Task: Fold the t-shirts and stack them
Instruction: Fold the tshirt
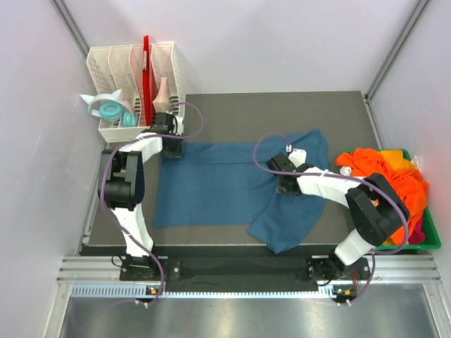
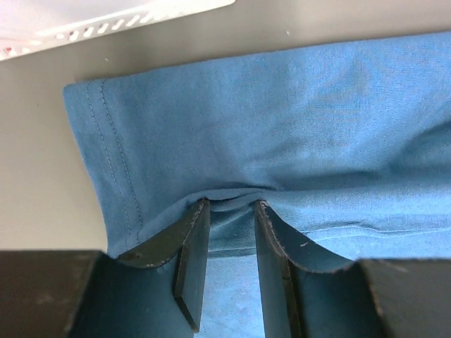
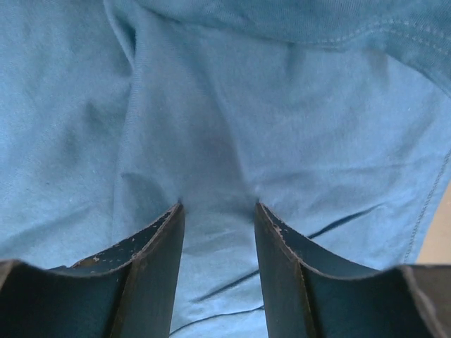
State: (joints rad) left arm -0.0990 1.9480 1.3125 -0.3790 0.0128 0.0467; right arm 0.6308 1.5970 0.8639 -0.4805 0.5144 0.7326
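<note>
Folding the blue t-shirt (image 1: 225, 184), which lies flat beside the green bin (image 1: 431, 239), goes best if the left pincer (image 2: 231, 205) holds its pinched hem tight while the right pincer (image 3: 217, 208), parted on the cloth, pinches before lifting.

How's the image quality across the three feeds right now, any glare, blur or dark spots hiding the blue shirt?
Top external view: even light, sharp, soft shadows only, and the large teal-blue cotton t-shirt reads clearly. Left wrist view: shirt hem stitching crisp, the white slotted plastic rack at the top washed out, the dark fingers slightly soft. Right wrist view: fabric fills the frame, faintly soft, shaded between the fingers, no glare.
</note>
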